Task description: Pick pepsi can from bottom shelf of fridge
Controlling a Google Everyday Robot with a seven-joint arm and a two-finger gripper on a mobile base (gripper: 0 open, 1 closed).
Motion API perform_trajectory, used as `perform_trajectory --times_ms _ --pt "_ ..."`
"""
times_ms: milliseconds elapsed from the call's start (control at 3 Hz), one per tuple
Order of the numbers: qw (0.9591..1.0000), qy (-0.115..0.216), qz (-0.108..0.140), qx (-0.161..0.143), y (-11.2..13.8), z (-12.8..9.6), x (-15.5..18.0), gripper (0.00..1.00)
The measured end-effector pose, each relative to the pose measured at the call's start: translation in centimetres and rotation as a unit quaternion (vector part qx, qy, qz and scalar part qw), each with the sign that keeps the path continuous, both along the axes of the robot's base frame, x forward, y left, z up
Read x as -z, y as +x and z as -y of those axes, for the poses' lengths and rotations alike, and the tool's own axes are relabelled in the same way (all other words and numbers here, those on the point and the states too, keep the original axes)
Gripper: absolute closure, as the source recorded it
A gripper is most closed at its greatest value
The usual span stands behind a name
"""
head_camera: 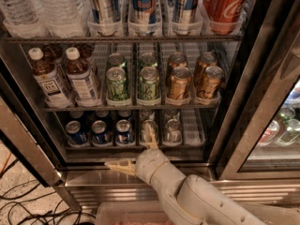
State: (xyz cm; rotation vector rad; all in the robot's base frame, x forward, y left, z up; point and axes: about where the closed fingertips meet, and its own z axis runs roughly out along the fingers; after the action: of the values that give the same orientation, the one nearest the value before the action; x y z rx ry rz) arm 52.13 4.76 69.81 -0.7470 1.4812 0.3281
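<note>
Gripper: my gripper (128, 145) sits at the front sill of the bottom shelf (192, 125), fingers (119, 165) splayed wide, holding nothing.
Pepsi can: nearest pepsi can (124, 131) stands upright at the shelf's front edge, left half, long axis vertical.
Bearing: it's just left of my gripper and further in; one finger rises in front of a silver can (172, 131) instead.
Next, I judge: slide left, then reach in.

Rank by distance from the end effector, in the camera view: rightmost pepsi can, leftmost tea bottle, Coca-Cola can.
End effector sits at the bottom shelf front.
1. Rightmost pepsi can, just behind it.
2. Leftmost tea bottle, higher, far left.
3. Coca-Cola can, top right.
</note>
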Motion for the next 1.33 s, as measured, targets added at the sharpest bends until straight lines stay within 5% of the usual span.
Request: perform_trajectory --times_ms 333,667,1333 --pt "0.9996 0.011 -0.019 -0.019 -0.2 -2.5 2.5 0.0" --pt "0.9978 0.036 -0.034 -0.043 -1.5 -7.2 5.8 0.0" --pt "0.998 0.05 -0.036 -0.01 -4.5 -12.4 9.7 0.0"
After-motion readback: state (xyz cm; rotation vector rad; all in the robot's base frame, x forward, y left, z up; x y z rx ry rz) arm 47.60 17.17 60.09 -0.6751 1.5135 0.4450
